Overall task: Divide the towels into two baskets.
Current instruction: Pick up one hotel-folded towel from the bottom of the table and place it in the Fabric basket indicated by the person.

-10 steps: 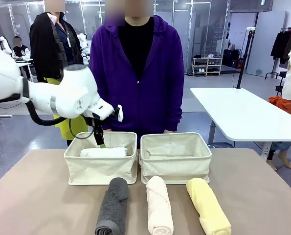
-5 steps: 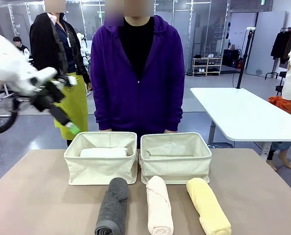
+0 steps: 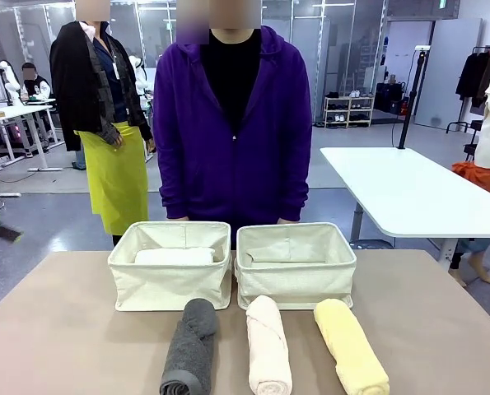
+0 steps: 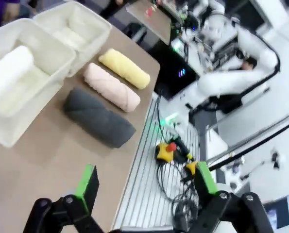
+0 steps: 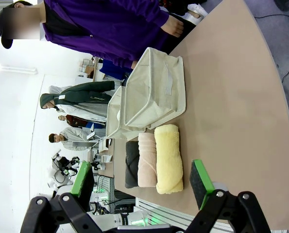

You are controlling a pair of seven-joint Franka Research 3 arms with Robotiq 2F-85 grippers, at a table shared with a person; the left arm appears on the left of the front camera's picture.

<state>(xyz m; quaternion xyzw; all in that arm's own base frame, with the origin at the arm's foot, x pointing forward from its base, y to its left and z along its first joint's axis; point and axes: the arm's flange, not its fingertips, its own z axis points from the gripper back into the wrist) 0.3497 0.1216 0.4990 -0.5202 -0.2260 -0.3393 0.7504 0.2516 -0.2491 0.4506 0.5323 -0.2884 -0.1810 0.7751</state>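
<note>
The white towel (image 3: 175, 256) lies in the left basket (image 3: 169, 288); grey towel (image 3: 191, 346), pink towel (image 3: 269, 350) and yellow towel (image 3: 350, 346) lie side by side on the near table (image 3: 63, 329). Left gripper (image 4: 146, 183) and right gripper (image 5: 142, 177) gape, empty.

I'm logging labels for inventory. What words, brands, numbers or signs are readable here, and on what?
No text can be read.
Left basket, right basket: no print shows.
White towel, grey towel, pink towel, yellow towel: no labels show.
Tag on the far person's chest: too small to read.
</note>
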